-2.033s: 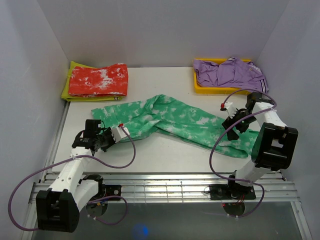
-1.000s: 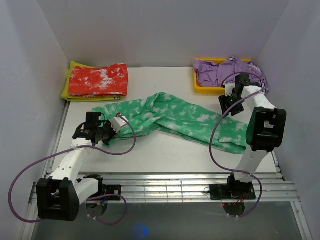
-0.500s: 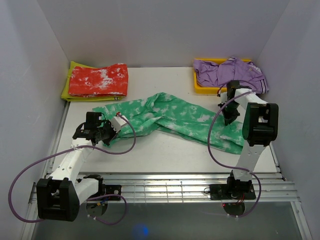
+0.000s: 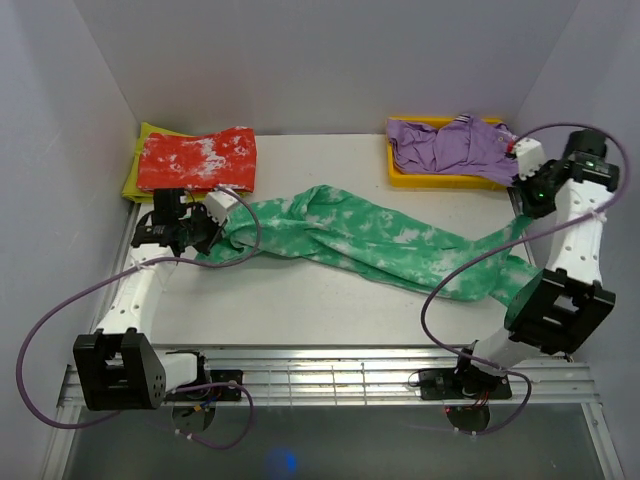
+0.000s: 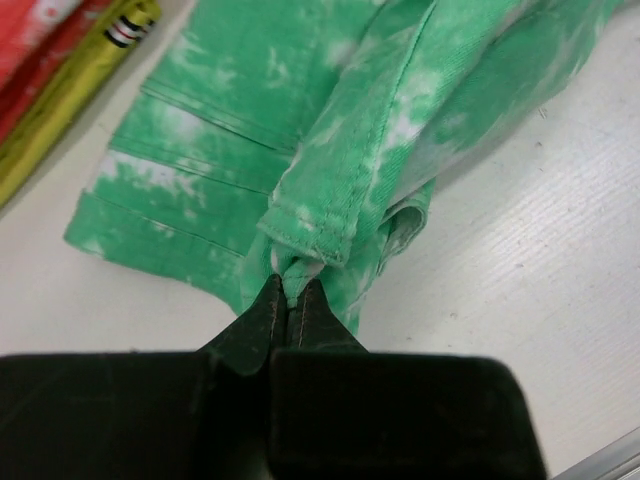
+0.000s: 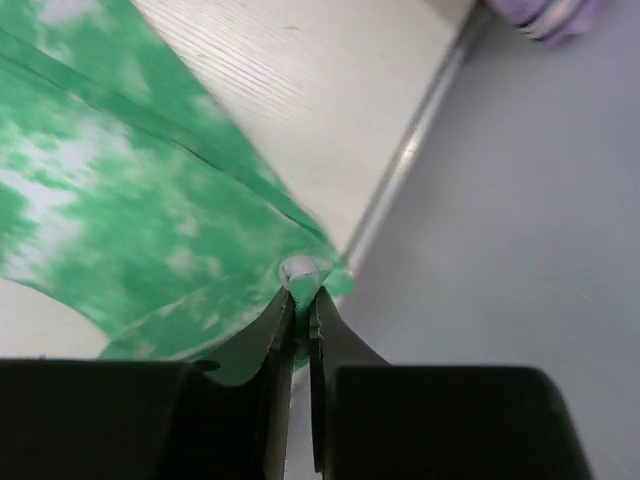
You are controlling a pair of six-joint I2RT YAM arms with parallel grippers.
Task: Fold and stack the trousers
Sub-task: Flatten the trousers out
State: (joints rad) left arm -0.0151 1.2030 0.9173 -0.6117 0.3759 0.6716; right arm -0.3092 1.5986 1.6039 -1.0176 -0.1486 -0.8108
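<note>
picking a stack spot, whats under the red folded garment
A yellow-green folded layer pokes out beneath the red garment at its left edge. The rest underneath is covered.

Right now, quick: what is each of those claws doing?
Left gripper: closed, pinching a bunched edge of the trousers.
Right gripper: closed, pinching another edge of the trousers.

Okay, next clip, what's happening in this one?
Both arms hold the green tie-dye trousers by opposite ends. The left hand is shut on a bunched cloth edge near the folded red-and-white garment. The right hand pinches a corner at the right edge of the table, close to the yellow tray holding the purple garment. The trousers lie drawn out between them, twisted and not yet folded.
</note>
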